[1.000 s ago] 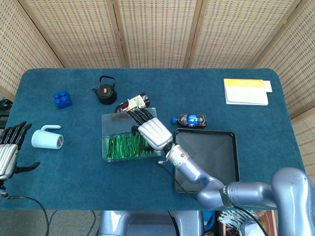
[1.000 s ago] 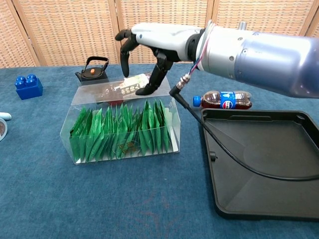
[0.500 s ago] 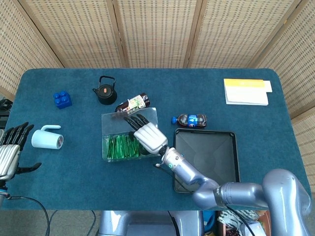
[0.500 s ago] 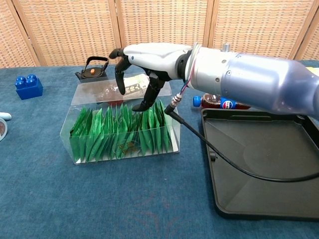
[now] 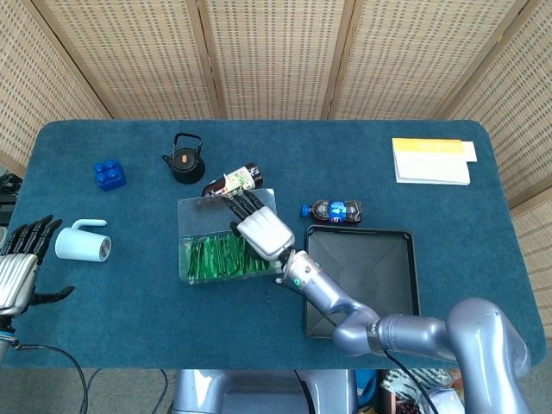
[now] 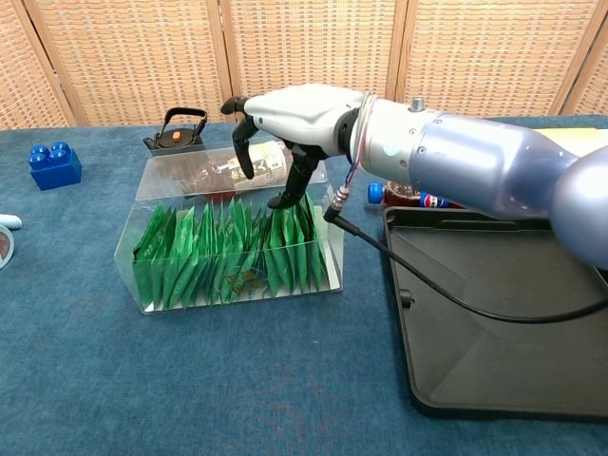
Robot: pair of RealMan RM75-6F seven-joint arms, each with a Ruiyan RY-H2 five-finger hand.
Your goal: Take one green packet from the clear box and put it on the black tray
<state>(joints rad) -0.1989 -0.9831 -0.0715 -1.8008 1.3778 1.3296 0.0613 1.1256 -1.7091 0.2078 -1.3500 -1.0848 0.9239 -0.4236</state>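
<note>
Far left of the box, the left hand hangs with fingers spread, holding nothing. Green packets stand upright inside the box. Above its right end, the right hand reaches down, fingers apart, thumb tip at the packet tops. Right of the box lies the tray.

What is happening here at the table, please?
The robot's right hand hovers above the clear box, fingers pointing down at the green packets that stand in a row inside. It holds no packet yet. The black tray beside the box has no packet on it. The left hand waits open at the table's far left edge.
</note>
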